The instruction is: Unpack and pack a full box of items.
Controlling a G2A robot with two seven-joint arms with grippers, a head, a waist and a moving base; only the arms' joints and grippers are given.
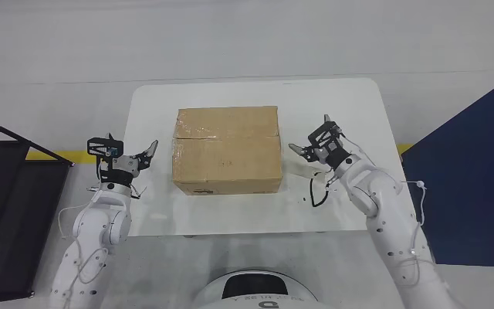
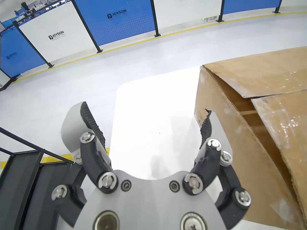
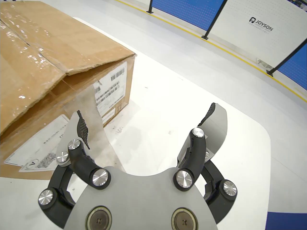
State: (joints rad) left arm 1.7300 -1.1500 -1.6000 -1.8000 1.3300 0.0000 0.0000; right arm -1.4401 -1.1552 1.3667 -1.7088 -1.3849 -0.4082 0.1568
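Box [image 1: 226,151], plain brown cardboard, sits in the middle of the white table [image 1: 332,100], with a claw at each end.

The left gripper [image 2: 145,108] is spread wide and holds nothing. Its ridged black pads [image 2: 92,123] face each other over bare tabletop. It hangs just off the box's left end, near the middle of that end, and from above a strip of table shows between its nearer finger and the cardboard.

The right gripper [image 3: 146,110] is equally wide and equally empty, low beside the right end. From above, only a thin gap separates its nearer fingertip from the box wall.

On top, the flaps [image 3: 36,37] are folded down and meet along a seam running end to end, with patches of shiny tape left on them. They do not lie flat: at both ends the edges stand a little proud, leaving a dark slit into the box. What is inside I cannot tell. White labels [image 3: 111,82] are stuck on the right end wall.

A black rack [image 2: 21,168] stands off the table's left side. Beyond the table lies pale floor with a yellow line [image 2: 144,40], then blue and white panels [image 2: 115,15] on black posts.
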